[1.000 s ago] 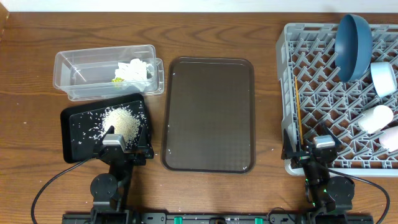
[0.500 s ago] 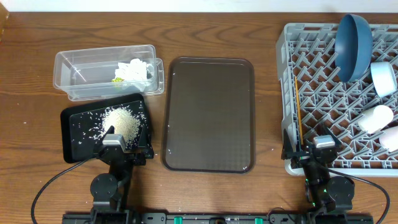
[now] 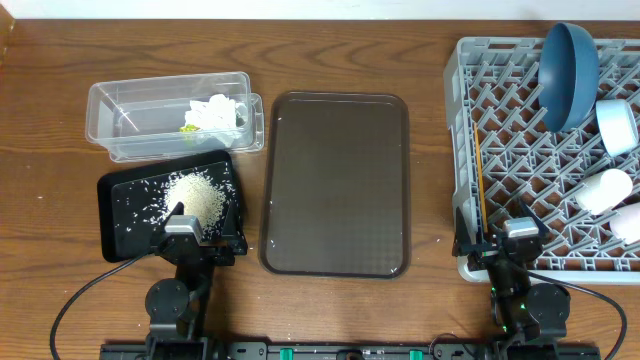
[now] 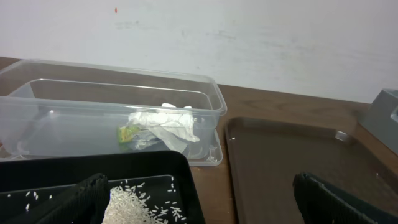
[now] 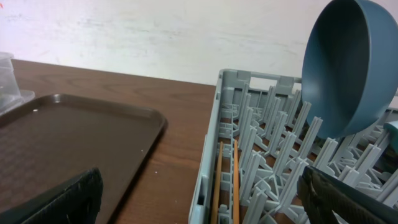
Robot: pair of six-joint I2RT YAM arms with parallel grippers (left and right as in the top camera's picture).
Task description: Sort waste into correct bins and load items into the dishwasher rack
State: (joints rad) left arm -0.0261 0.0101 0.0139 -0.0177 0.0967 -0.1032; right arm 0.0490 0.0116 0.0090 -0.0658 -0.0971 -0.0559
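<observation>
The clear tub (image 3: 120, 120) holds crumpled white napkins (image 3: 215, 112) and a yellow-green wrapper (image 3: 187, 127); both also show in the left wrist view (image 4: 171, 124). The black tray (image 3: 125, 215) holds a pile of rice (image 3: 195, 195). The grey rack (image 3: 520, 130) holds the dark-blue bowl (image 3: 567, 75), the light-blue bowl (image 3: 617, 125), two white cups (image 3: 605, 190) and the chopsticks (image 3: 481, 185). My left gripper (image 3: 197, 240) is open and empty over the black tray's near edge. My right gripper (image 3: 507, 243) is open and empty at the rack's near left corner.
A brown serving tray (image 3: 335, 185) lies bare between the bins and the rack. A few rice grains lie on the table near its left corner (image 3: 262, 243). A white wall stands behind the table.
</observation>
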